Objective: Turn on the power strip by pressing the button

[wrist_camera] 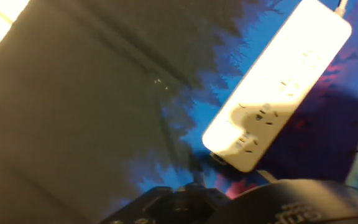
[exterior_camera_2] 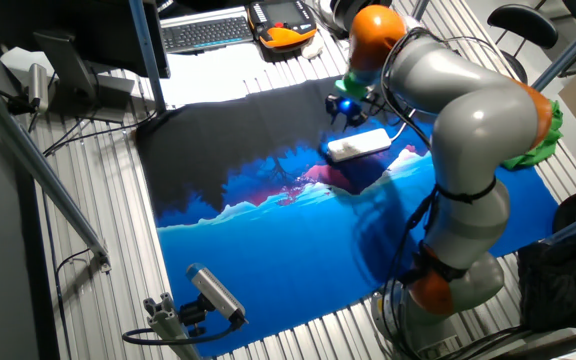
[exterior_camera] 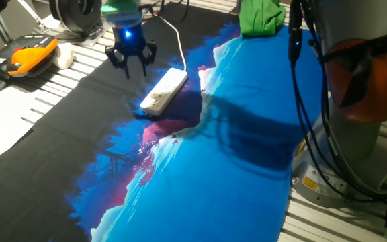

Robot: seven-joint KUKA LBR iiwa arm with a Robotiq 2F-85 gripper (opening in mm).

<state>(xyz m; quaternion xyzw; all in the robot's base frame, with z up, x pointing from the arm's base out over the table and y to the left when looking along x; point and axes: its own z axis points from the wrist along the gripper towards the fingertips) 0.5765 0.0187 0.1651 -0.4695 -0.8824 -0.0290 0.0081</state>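
Note:
The white power strip [exterior_camera: 164, 89] lies flat on the cloth, where the black part meets the blue. Its white cable [exterior_camera: 179, 42] runs off from the far end. It also shows in the other fixed view [exterior_camera_2: 358, 146] and in the hand view [wrist_camera: 278, 81], with its sockets up. I cannot make out the button. My gripper [exterior_camera: 136, 69] hangs in the air to the left of the strip's far half, over the black cloth, and touches nothing. Its dark fingers [exterior_camera: 127, 68] stand apart with a gap between them, and nothing is held. The gripper [exterior_camera_2: 345, 110] shows a blue light.
A blue and black printed cloth [exterior_camera: 234, 168] covers the table. An orange and black device [exterior_camera: 25, 57] and papers lie at the left. A green cloth [exterior_camera: 261, 17] lies at the back. The arm's base [exterior_camera: 361, 101] and cables stand at the right. A keyboard [exterior_camera_2: 208, 32] lies beyond the cloth.

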